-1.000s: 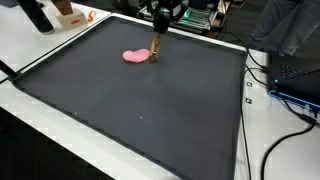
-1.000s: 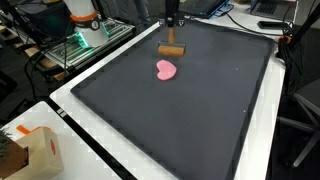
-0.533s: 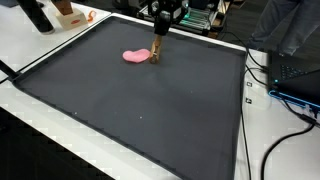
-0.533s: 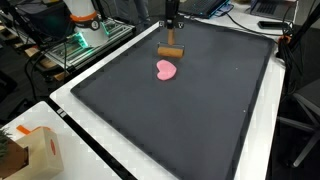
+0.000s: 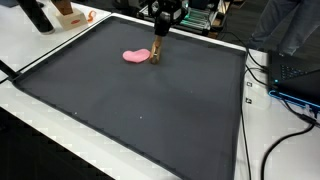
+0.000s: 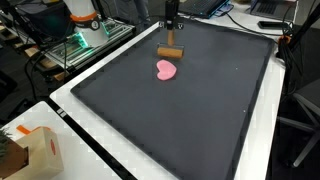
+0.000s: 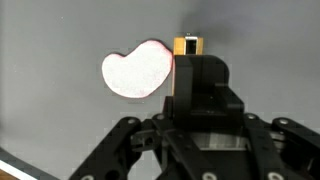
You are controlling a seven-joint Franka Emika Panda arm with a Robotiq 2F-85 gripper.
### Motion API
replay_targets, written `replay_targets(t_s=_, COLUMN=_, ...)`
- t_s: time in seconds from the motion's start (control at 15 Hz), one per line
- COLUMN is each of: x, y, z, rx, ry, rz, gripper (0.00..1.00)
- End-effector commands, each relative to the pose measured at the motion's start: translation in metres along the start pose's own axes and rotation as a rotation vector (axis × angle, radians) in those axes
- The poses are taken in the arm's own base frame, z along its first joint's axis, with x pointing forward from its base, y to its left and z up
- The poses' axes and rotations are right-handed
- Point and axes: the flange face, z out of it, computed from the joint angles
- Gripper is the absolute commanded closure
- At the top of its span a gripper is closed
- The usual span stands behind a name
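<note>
A small wooden roller (image 5: 157, 52) (image 6: 172, 50) lies low on the black mat (image 5: 140, 110) (image 6: 190, 110), near its far edge. My gripper (image 5: 159, 37) (image 6: 171, 38) comes straight down onto the roller, its fingers around the roller's upright handle. In the wrist view the black fingers (image 7: 197, 85) are about half open on the handle, and only the roller's end (image 7: 187, 45) peeks out past them. A pink heart-shaped piece (image 5: 135, 56) (image 6: 165, 69) (image 7: 137, 72) lies flat on the mat right beside the roller, apart from the fingers.
A cardboard box (image 6: 35, 150) stands on the white table off one corner of the mat. Electronics and cables (image 6: 85, 30) (image 5: 285, 85) crowd the table's edges. A dark bottle-like object (image 5: 37, 14) stands beyond another corner.
</note>
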Motion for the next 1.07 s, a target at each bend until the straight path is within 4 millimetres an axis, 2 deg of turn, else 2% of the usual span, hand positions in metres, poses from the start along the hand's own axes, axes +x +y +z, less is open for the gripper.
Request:
replay_targets(t_s=0.0, x=-0.001, y=0.004, z=-0.005, rx=0.015, ry=0.011, rz=-0.003, gripper=0.76)
replay_targets(t_s=0.6, x=-0.001, y=0.027, z=-0.019, rx=0.062, ry=0.037, rz=0.007, gripper=0.76)
replay_targets(t_s=1.0, x=-0.007, y=0.065, z=-0.044, rx=0.087, ry=0.072, rz=-0.037, gripper=0.76)
